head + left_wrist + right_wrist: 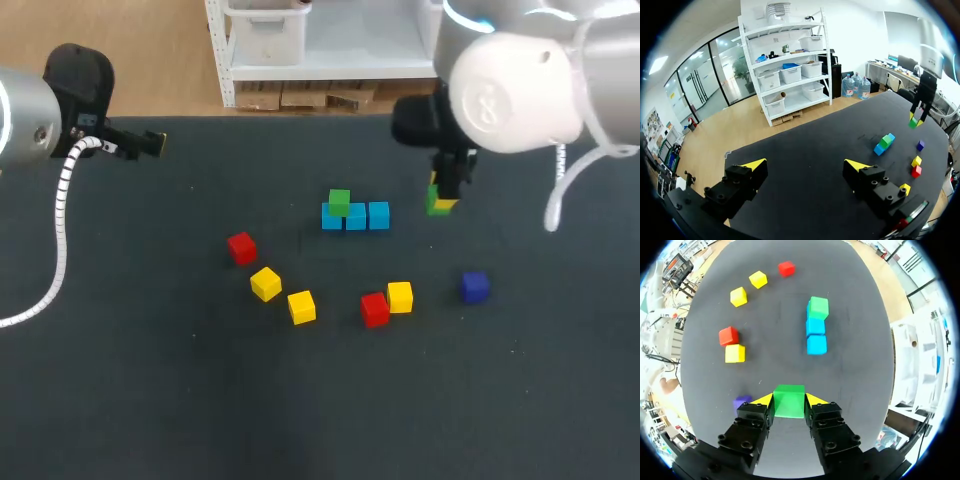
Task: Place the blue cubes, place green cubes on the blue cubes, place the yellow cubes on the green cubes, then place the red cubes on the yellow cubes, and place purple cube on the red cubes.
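Three blue cubes [356,216] lie in a row mid-table, and a green cube [339,201] sits across the leftmost two. My right gripper [441,200] hangs to the right of the row, shut on a second green cube [789,401] held above the table. Nearer the front lie two red cubes [241,247] [374,309], three yellow cubes [265,284] [301,306] [400,297] and a purple cube [474,287]. At the far left back of the table my left gripper [805,167] stands open and holds nothing.
The black table [150,380] has bare surface at the front and the left. The loose cubes lie scattered in a band in front of the blue row [816,335].
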Robot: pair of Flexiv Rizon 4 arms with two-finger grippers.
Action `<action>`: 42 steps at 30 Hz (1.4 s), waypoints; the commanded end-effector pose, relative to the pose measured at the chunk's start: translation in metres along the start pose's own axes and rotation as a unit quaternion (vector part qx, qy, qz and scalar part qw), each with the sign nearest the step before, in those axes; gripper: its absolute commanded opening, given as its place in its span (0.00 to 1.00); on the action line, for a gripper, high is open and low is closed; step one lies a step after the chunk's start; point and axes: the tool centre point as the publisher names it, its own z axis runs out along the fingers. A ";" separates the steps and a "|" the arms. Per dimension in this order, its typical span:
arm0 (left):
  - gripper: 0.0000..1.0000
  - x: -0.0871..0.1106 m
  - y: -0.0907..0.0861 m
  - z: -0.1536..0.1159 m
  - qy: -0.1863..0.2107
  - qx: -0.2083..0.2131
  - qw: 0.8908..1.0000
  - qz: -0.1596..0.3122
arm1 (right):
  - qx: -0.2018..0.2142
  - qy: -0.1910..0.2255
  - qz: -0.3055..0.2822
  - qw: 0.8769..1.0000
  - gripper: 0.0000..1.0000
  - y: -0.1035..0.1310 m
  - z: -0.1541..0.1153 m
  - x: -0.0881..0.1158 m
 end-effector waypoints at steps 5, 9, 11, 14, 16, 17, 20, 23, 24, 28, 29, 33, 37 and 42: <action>1.00 0.001 0.000 0.000 -0.002 0.000 1.000 -0.001 | -0.022 -0.003 -0.018 1.000 0.00 -0.020 0.014 -0.034; 1.00 0.001 0.000 0.000 -0.002 0.000 1.000 -0.001 | -0.023 0.001 -0.030 0.999 0.00 -0.023 0.020 -0.046; 1.00 0.001 0.000 0.000 -0.002 0.000 1.000 -0.001 | -0.026 0.004 -0.035 0.999 0.00 -0.024 0.023 -0.052; 1.00 0.001 0.000 0.000 -0.002 0.000 1.000 -0.001 | -0.029 0.011 -0.040 0.999 0.00 -0.025 0.031 -0.057; 1.00 0.001 0.000 0.000 -0.002 0.000 1.000 -0.001 | -0.031 0.012 -0.041 0.999 0.00 -0.026 0.034 -0.059; 1.00 0.001 0.000 0.000 -0.002 0.000 1.000 -0.001 | -0.031 0.013 -0.042 0.999 0.00 -0.026 0.035 -0.061; 1.00 0.001 0.000 0.000 -0.002 0.000 1.000 -0.001 | -0.034 0.016 -0.042 0.998 0.00 -0.028 0.038 -0.063; 1.00 0.001 0.000 0.000 -0.002 0.000 1.000 -0.001 | -0.036 0.018 -0.040 0.998 0.00 -0.029 0.040 -0.066; 1.00 0.001 0.000 0.000 -0.002 0.000 1.000 -0.001 | -0.037 0.019 -0.040 0.998 0.00 -0.029 0.041 -0.067; 1.00 0.001 0.000 0.000 -0.002 0.000 1.000 -0.001 | -0.039 0.020 -0.041 0.998 0.00 -0.031 0.041 -0.070; 1.00 0.001 0.000 0.000 -0.002 0.000 1.000 -0.001 | -0.039 0.020 -0.041 0.998 0.00 -0.032 0.042 -0.071; 1.00 0.001 0.000 0.000 -0.002 0.000 1.000 -0.001 | -0.040 0.022 -0.042 0.998 0.00 -0.035 0.043 -0.073; 1.00 0.001 0.000 0.000 -0.002 0.000 1.000 -0.001 | -0.040 0.022 -0.041 0.998 0.00 -0.038 0.044 -0.076; 1.00 0.001 0.000 0.000 -0.002 0.000 1.000 -0.001 | -0.041 0.024 -0.042 0.998 0.00 -0.040 0.047 -0.078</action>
